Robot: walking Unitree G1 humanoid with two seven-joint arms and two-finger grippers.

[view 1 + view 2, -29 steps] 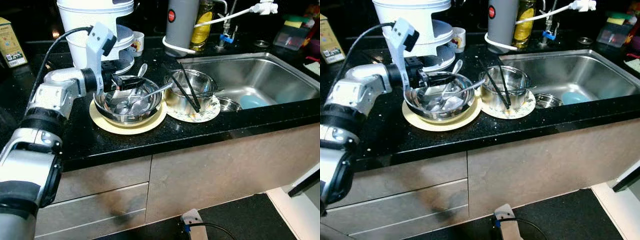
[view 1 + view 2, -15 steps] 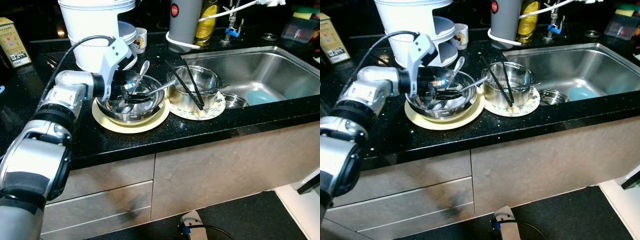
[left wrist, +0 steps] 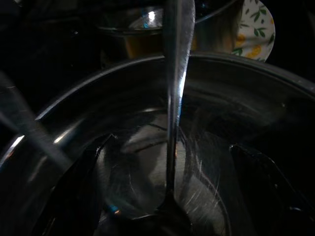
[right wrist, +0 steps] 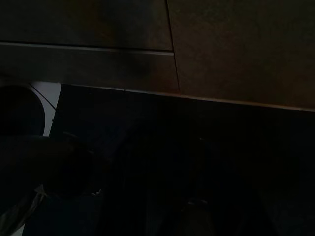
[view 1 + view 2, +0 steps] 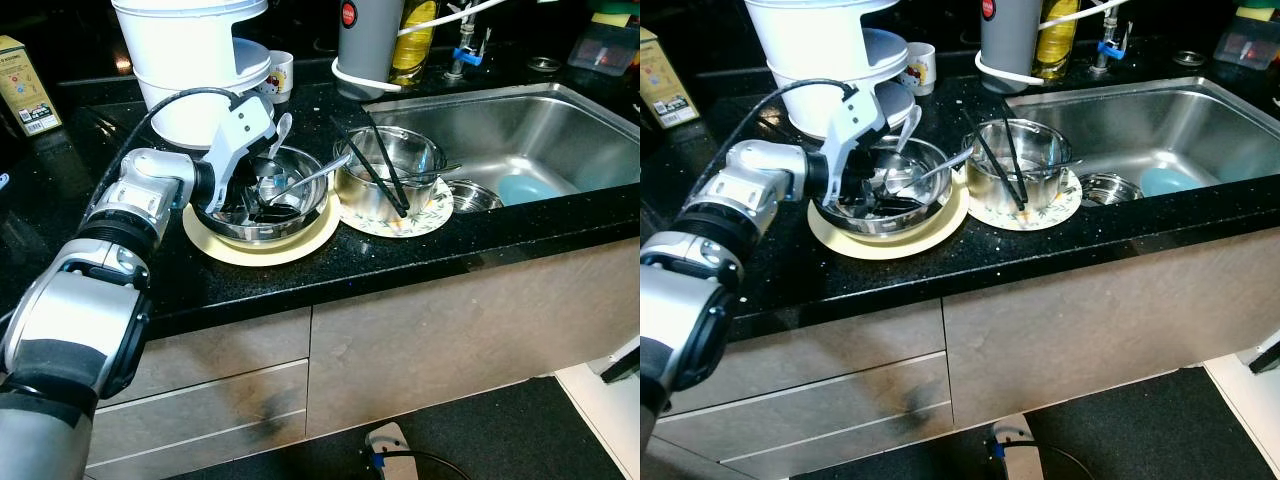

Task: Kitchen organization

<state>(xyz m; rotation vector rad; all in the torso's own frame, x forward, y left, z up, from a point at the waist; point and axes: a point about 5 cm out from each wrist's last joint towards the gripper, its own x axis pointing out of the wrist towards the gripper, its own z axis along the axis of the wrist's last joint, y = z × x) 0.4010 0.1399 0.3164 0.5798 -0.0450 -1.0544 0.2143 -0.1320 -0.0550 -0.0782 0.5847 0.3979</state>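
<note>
A steel bowl stands on a pale yellow plate on the black counter. Two spoons lie in it; the handle of one spoon points toward the sink. My left gripper reaches down inside this bowl. In the left wrist view its fingers stand open on either side of a spoon handle, not closed on it. To the right, a second steel bowl holds black chopsticks and sits on a floral plate. The right wrist view is very dark, with floor and cabinet fronts.
The steel sink lies to the right, with a small steel bowl and a blue dish inside. Behind the bowls stand a white appliance, a cup, a grey cylinder and an oil bottle.
My left gripper has dropped from above the bowl's rim to down inside the bowl, its wrist tilting over. The head camera shifted slightly.
</note>
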